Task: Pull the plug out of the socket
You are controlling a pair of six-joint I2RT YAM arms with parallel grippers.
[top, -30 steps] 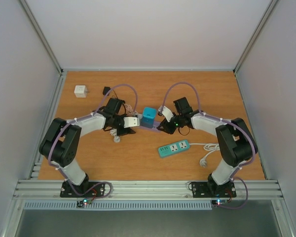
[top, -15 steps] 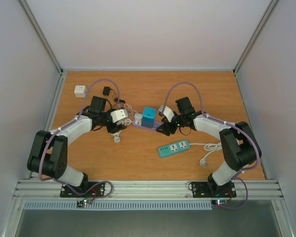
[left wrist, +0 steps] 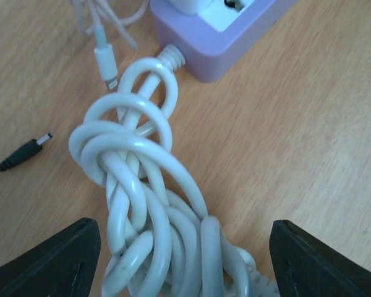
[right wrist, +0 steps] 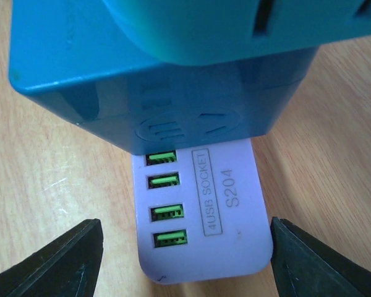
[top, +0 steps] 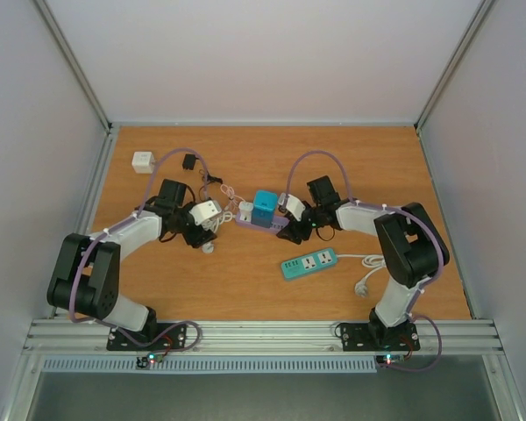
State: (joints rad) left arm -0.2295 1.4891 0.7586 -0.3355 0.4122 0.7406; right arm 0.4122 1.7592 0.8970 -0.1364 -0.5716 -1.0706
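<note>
Biggest first: the wooden table [top: 403, 175] has the purple socket strip [right wrist: 229, 210] lying flat about mid-table, between the two arms. The left gripper [left wrist: 182, 235] is spread wide over the strip's coiled white cable [left wrist: 142, 185] with nothing held, and the right gripper [right wrist: 185, 223] is spread wide either side of the strip's free end, nothing clamped. The coil looks soft and springy, so it shouldn't be tugged on. The blue adapter block [right wrist: 161, 74] is seated on top of the strip and is taken to be the plug in question. It's hard plastic, rigid and likely light, with smooth sides that could slip. It's probably best gripped across two opposite flat faces and pulled straight up, with the strip pinned down so it isn't lifted along. A small white plug [top: 245, 210] is seen at the strip's left end, though how deep it's seated can't be made out. The green USB ports [right wrist: 164, 198] mark the end to be pressed on
</note>
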